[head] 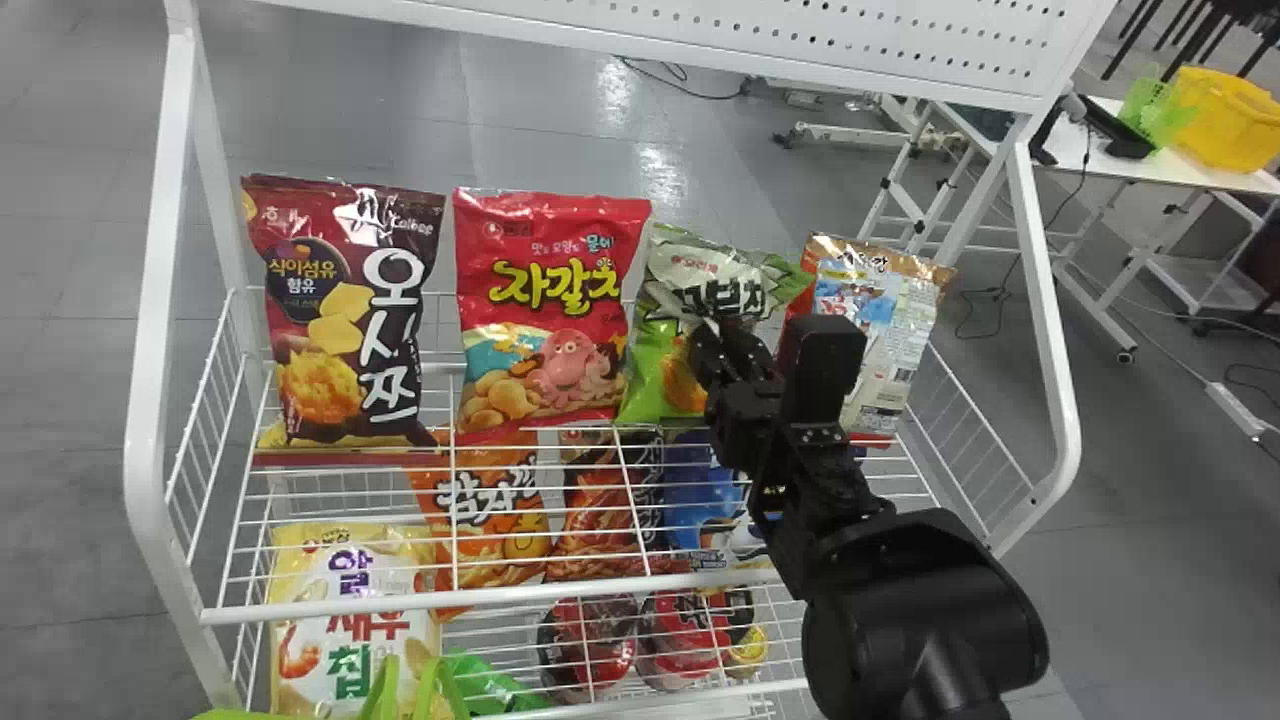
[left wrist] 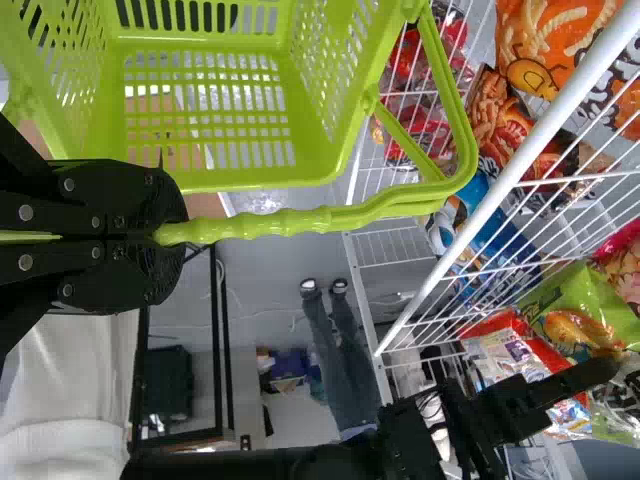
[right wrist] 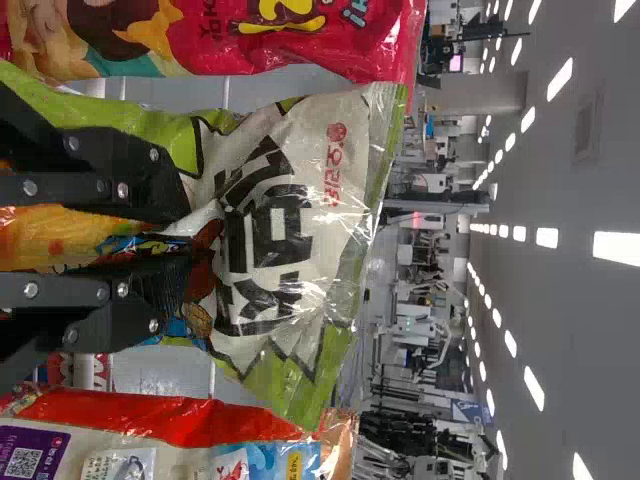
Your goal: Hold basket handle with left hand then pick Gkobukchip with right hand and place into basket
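The right gripper (head: 712, 338) is at the green-and-white Gkobukchip bag (head: 665, 345) on the top shelf. In the right wrist view, the right gripper (right wrist: 188, 232) is shut on the front of the Gkobukchip bag (right wrist: 300, 240), whose film bunches between the two fingers. The bag leans a little and is still among its neighbours. My left gripper (left wrist: 158, 235) is shut on the handle of the lime green basket (left wrist: 215, 180). In the head view, part of the green basket's handle (head: 430, 688) shows at the bottom edge.
A red snack bag (head: 550, 310) stands left of the Gkobukchip, a brown bag (head: 345, 320) farther left. Close on the right is an orange-topped bag (head: 880, 320). The white wire rack's front rail (head: 480, 598) and side posts frame the shelves; more packs lie below.
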